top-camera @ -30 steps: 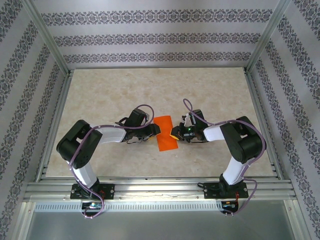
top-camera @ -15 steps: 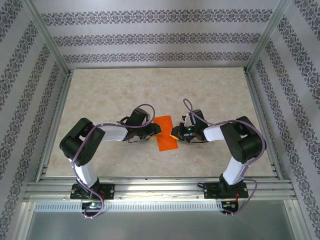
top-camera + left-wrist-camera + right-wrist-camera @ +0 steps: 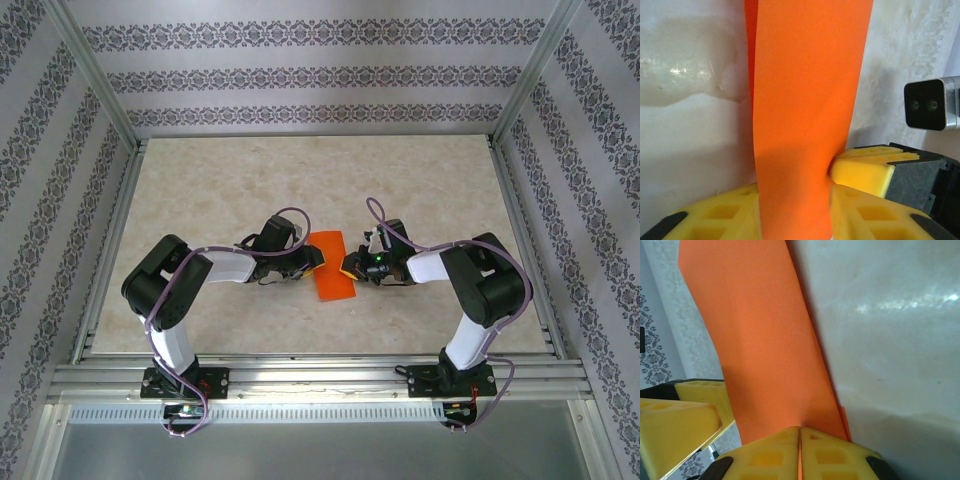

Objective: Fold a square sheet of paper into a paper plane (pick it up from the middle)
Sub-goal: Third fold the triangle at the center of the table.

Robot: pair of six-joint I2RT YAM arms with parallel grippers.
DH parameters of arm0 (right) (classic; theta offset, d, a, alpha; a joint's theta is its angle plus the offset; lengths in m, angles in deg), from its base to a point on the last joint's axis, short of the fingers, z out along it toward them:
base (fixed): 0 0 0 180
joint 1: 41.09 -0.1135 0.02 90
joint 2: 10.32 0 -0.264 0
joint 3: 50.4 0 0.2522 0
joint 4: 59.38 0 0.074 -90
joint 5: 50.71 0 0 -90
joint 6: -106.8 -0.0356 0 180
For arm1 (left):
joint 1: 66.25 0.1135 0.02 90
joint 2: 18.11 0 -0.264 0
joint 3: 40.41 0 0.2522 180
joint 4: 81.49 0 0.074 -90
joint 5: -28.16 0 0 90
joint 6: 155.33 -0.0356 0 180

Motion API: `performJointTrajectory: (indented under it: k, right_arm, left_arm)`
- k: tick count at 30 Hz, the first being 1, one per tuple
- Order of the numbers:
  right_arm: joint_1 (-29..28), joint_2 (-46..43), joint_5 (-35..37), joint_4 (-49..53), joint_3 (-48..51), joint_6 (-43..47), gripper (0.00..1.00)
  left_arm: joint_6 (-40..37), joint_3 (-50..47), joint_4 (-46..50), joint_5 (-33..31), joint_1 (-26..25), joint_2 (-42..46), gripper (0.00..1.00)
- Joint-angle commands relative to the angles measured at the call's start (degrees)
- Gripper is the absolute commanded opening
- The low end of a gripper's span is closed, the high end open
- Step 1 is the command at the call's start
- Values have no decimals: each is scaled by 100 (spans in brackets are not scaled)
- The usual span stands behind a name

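square sheet of paper point(image 3: 332, 270) — smooth orange folded strip | right tool point(image 3: 799, 434) pinching it | left tool point(image 3: 795, 202) spread

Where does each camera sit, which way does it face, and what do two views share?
Top: above and behind the bases, looking down at the table; both arms, left gripper, right gripper.
Left wrist: on the left arm, looking along its yellow fingers at the orange paper.
Right wrist: on the right arm, fingers shut on the paper's edge.
Shared: each wrist view catches the other gripper's finger.
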Motion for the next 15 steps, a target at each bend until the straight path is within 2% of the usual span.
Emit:
performJointTrajectory:
  k: [1, 3, 7, 10, 15]
  right_arm:
    - [-149, 112, 170, 382, 136, -19, 11]
    - [-149, 89, 152, 373, 127, -23, 12]
    - [-149, -39, 90, 421, 94, 83, 13]
    - [-149, -314, 29, 468, 74, 321, 14]
    - [-132, -1278, 325, 1180, 4, 1051, 22]
  left_arm:
    - [99, -75, -236, 59, 50, 38, 34]
    - [133, -103, -239, 5, 50, 58, 30]
    - [167, -123, -211, -85, 50, 109, 15]
    - [179, -142, -235, -83, 56, 167, 8]
    - [246, -244, -281, 8, 118, 373, 6]
